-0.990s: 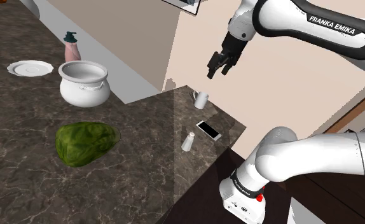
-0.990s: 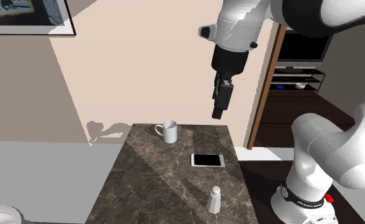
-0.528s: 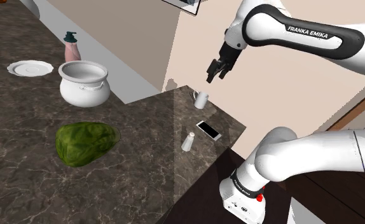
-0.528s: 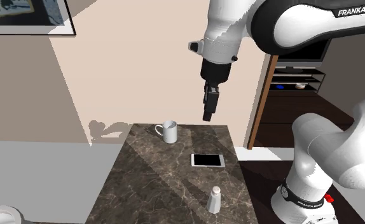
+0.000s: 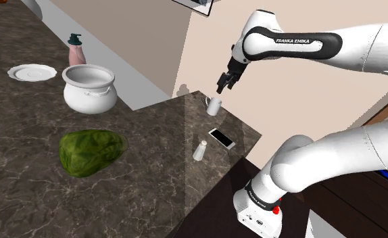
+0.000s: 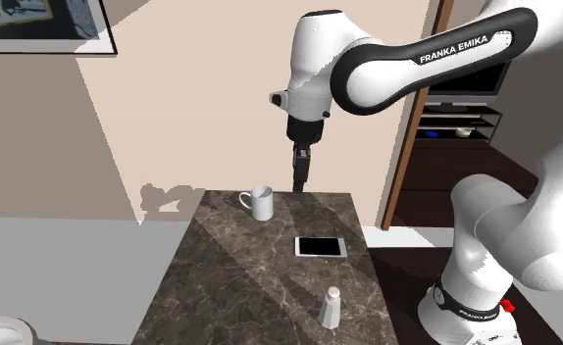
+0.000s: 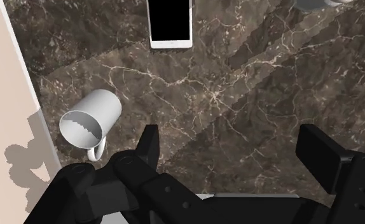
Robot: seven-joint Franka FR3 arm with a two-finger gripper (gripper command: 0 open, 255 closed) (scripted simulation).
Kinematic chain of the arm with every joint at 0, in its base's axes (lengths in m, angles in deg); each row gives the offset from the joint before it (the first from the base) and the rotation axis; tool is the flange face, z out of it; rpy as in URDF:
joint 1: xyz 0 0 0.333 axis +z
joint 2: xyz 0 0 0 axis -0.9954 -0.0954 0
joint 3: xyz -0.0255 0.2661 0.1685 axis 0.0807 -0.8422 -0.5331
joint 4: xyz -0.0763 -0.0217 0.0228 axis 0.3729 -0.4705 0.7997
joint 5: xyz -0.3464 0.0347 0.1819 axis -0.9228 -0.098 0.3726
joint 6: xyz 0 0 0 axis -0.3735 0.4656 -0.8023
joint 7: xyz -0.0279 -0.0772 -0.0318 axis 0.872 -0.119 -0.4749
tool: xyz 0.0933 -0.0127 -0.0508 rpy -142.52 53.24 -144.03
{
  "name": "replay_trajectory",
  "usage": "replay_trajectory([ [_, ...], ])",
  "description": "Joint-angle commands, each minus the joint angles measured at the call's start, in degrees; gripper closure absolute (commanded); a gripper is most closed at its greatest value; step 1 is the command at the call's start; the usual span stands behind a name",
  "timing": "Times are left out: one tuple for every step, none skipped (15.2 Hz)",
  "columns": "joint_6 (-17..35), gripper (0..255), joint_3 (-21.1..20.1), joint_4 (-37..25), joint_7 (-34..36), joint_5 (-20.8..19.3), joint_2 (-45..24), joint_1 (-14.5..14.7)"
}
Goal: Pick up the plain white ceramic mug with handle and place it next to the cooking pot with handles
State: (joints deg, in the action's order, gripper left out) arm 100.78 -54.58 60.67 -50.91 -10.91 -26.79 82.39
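A plain white mug (image 5: 214, 106) with a handle stands upright near the far corner of the dark marble counter (image 5: 152, 169), close to the beige wall. It also shows as the mug (image 6: 262, 202) and the mug (image 7: 92, 119). My black gripper (image 5: 222, 88) hangs above it and slightly to the second exterior view's right, as the gripper (image 6: 299, 186) points down. The gripper (image 7: 232, 143) is open, its fingers wide apart with nothing between them; the mug lies outside one finger. A white cooking pot (image 5: 89, 88) with handles sits far off at the shoulder view's left.
A white-rimmed phone (image 5: 222, 138) lies flat near the mug, and a small shaker (image 5: 199, 150) stands by the counter's edge. A green cabbage (image 5: 91, 152) lies near the pot, with a white plate (image 5: 32, 72) and a pink soap bottle (image 5: 76, 49) behind it.
The arm has swung toward the shoulder view's left and lowered, bringing the gripper nearer the mug. The fingers have stayed open. The mug has not moved.
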Motion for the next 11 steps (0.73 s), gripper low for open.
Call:
replay_trajectory([
  [2.9,0,2.7,-0.3,-3.4,-0.2,-3.1,-0.2],
  [4.3,0,3.9,-0.7,-4.9,-0.1,-4.9,-0.1],
  [5.6,0,5.1,-1.1,-6.5,0.2,-6.8,0.0],
  [7.0,0,6.3,-1.7,-8.2,0.5,-8.8,0.1],
  [8.3,0,7.4,-2.3,-9.8,1.0,-10.8,0.3],
  [9.6,0,8.6,-3.0,-11.6,1.7,-12.9,0.5],
  [10.8,0,9.7,-3.8,-13.4,2.5,-15.1,0.7],
  [11.9,0,10.8,-4.7,-15.3,3.5,-17.4,0.9],
  [13.0,0,11.8,-5.6,-17.4,4.7,-19.7,1.1],
  [14.1,0,12.8,-6.6,-19.4,6.0,-22.1,1.3],
  [15.0,0,13.7,-7.7,-21.6,7.5,-24.5,1.4],
])
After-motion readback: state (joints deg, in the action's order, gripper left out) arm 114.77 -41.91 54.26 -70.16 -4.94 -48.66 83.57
